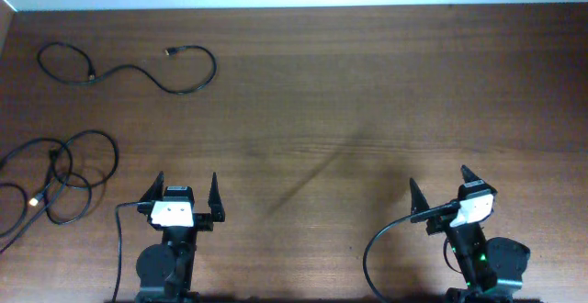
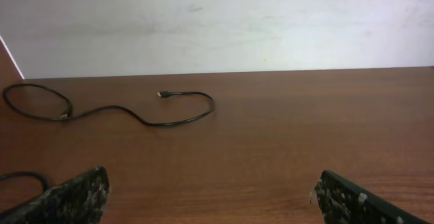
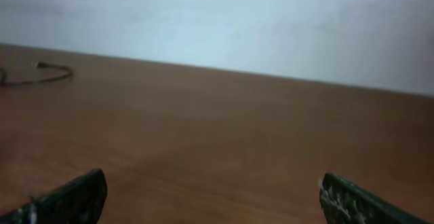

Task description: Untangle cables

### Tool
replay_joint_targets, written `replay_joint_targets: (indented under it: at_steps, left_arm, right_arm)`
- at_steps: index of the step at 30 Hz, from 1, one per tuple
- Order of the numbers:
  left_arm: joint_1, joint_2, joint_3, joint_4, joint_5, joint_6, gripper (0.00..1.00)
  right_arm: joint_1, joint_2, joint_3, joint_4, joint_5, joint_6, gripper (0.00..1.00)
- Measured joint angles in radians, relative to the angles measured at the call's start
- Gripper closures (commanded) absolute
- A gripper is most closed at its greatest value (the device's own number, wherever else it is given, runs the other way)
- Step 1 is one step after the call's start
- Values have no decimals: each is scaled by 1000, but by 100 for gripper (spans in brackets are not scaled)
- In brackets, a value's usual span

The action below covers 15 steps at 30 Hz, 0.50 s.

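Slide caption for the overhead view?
Left gripper and right gripper open and empty; one loose cable far left, tangled cables nearer, at left edge.

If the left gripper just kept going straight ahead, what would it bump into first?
Hard to say; the far cable lies ahead, with bare table before it, but the left gripper might pass above it, since height is unclear.

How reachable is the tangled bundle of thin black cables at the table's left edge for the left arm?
Probably yes. The open, empty left tool sits just right of the tangled bundle of thin black cables, with only bare brown wooden table between them; nothing blocks the way.
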State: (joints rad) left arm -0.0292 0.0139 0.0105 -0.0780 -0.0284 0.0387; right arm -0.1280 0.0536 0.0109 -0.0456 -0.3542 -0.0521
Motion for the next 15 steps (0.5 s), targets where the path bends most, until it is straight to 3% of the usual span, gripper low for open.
replay_joint_targets:
  at_steps: [15]
  left_arm:
    - [0,0,0,0,0,0,2]
  right_arm:
    - [1,-38,0,-2,24,0,1]
